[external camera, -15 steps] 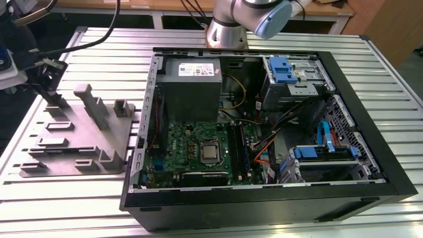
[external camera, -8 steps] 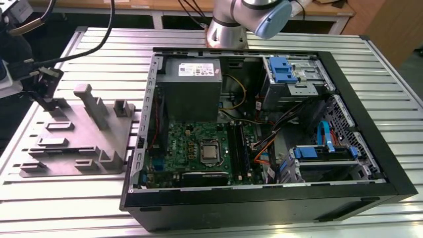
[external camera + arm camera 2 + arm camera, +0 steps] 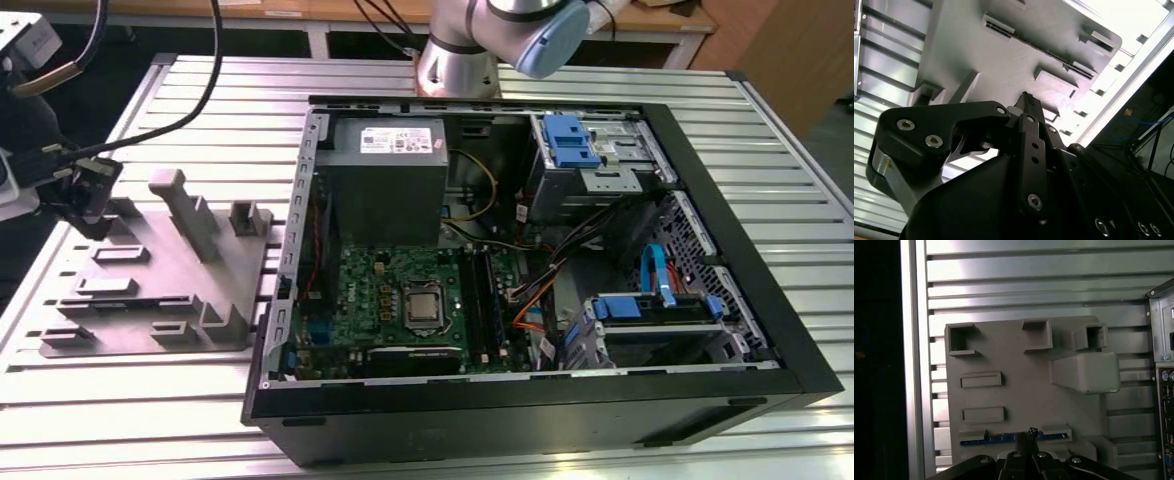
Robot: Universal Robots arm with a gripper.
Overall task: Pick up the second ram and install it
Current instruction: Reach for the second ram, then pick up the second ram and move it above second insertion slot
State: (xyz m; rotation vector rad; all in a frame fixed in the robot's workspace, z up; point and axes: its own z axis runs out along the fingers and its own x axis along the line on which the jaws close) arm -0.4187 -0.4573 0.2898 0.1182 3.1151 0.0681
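The tool (image 3: 1029, 434) hangs over the grey holder (image 3: 1019, 375); it is closed. In the first wrist view the second ram (image 3: 996, 438) lies on edge in the holder's slot, right at the tool's tip. Farther from the tool, the ribbed tabletop (image 3: 1029, 285) carries the open computer case (image 3: 467, 425).

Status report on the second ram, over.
Gripper low over the grey fixture, at the second ram. Ram seated in its fixture slot. No obstruction seen.
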